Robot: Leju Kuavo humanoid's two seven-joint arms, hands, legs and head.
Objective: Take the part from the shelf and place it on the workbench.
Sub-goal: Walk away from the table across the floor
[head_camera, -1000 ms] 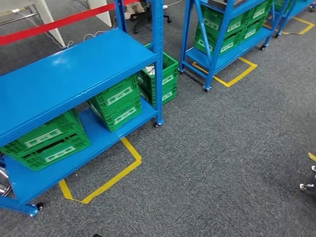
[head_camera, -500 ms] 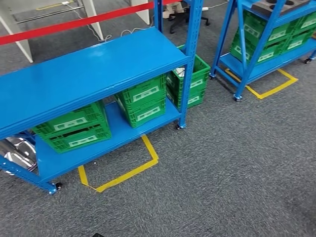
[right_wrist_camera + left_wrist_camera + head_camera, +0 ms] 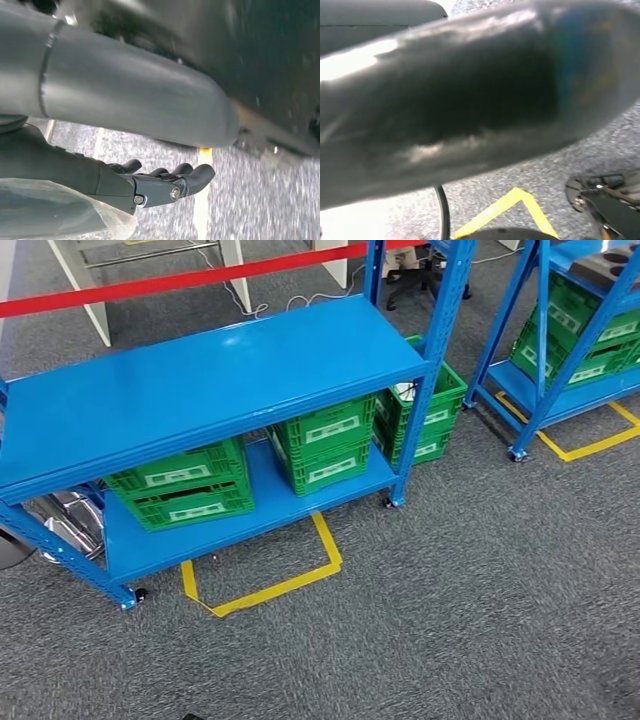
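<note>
A blue shelf [image 3: 211, 380] with a bare top board stands in front of me in the head view. At the far right stands a second blue shelf [image 3: 543, 340], with a grey item [image 3: 615, 255] on its top level cut off by the picture's edge. My right hand [image 3: 166, 182] hangs above the grey carpet with its fingers stretched out and apart, holding nothing. In the left wrist view a dark blurred surface [image 3: 471, 100] lies across the picture. Only a grey strip of my left hand [image 3: 376, 12] shows behind it, and its fingers are hidden.
Green crates [image 3: 181, 485] [image 3: 324, 440] sit on the near shelf's lower board, and another crate [image 3: 426, 415] stands on the floor behind its post. A shiny metal object [image 3: 64, 520] lies low at the left. Yellow floor tape [image 3: 264, 585] marks the shelf's bay. A red barrier tape [image 3: 173, 280] runs behind.
The whole head picture has shifted to the right, so the camera has turned left. The near shelf now sits more central and its left end has come into sight.
</note>
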